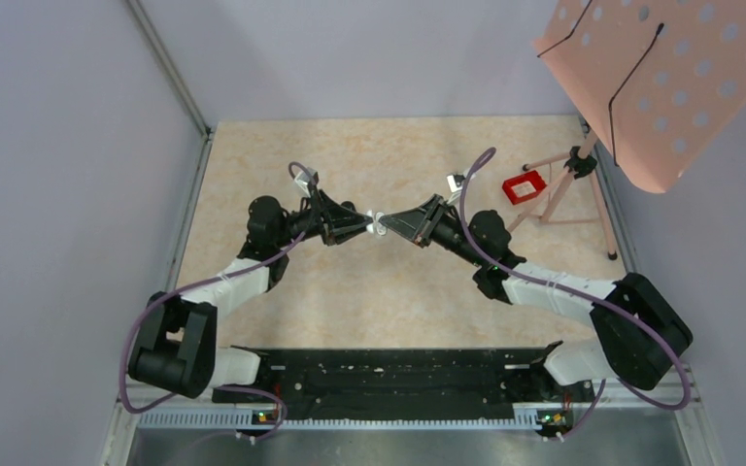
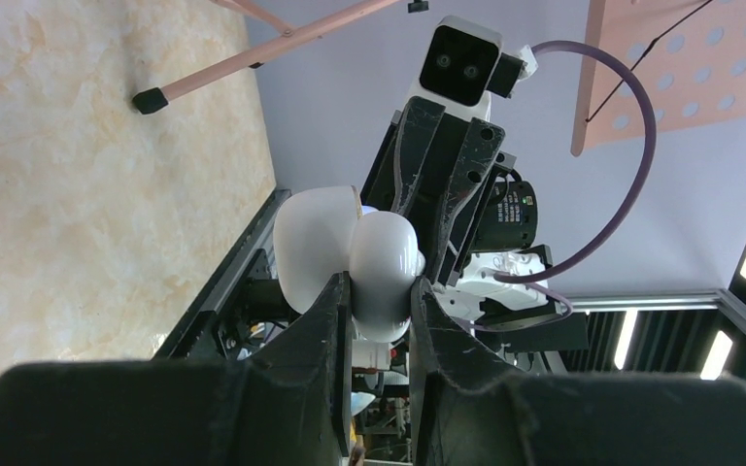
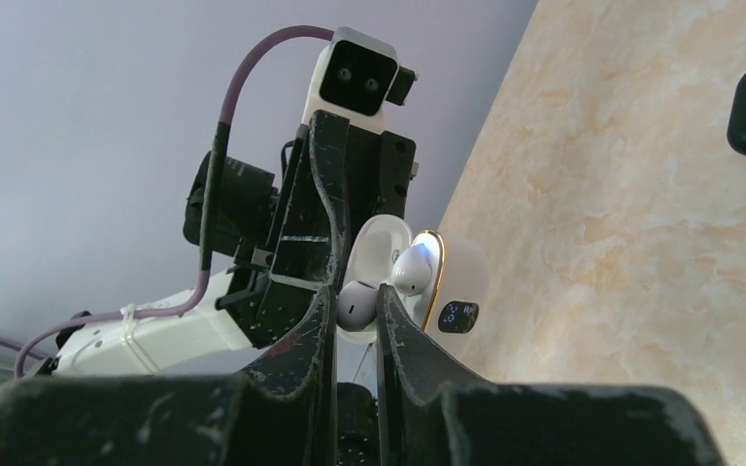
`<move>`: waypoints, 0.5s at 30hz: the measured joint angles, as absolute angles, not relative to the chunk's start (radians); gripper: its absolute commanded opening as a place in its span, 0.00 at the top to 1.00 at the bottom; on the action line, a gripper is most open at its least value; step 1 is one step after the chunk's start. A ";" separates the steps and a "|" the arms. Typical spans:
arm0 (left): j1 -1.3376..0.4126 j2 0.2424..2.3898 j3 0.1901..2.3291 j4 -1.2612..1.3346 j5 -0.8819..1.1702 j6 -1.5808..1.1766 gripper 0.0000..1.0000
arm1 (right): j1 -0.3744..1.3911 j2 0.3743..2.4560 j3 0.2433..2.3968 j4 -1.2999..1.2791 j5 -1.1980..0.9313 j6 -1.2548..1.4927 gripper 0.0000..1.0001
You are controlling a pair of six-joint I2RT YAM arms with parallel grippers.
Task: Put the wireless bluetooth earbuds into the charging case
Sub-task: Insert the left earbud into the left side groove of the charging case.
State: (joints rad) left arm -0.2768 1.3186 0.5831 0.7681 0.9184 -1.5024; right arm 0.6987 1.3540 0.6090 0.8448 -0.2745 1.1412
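L fingers (image 2: 328, 330), R fingers (image 3: 400, 335) clamped, tips nearly touching.

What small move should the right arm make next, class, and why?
Probably ease the right gripper forward and seat its bud: the white earbud is pinched right at the mouth of the open charging case, which the left gripper clamps.

top external: high, behind bases, looks down on whole table (image 1: 350, 155) | left wrist: close-up, faces right wrist camera (image 2: 461, 60) | right wrist: close-up, faces left wrist camera (image 3: 355, 76) | shared: white charging case (image 1: 377, 225), mid-scene
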 measured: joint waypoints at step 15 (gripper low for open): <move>-0.278 1.406 0.551 1.010 0.957 -1.641 1.00 | 0.698 1.306 0.582 0.839 -0.259 1.145 1.00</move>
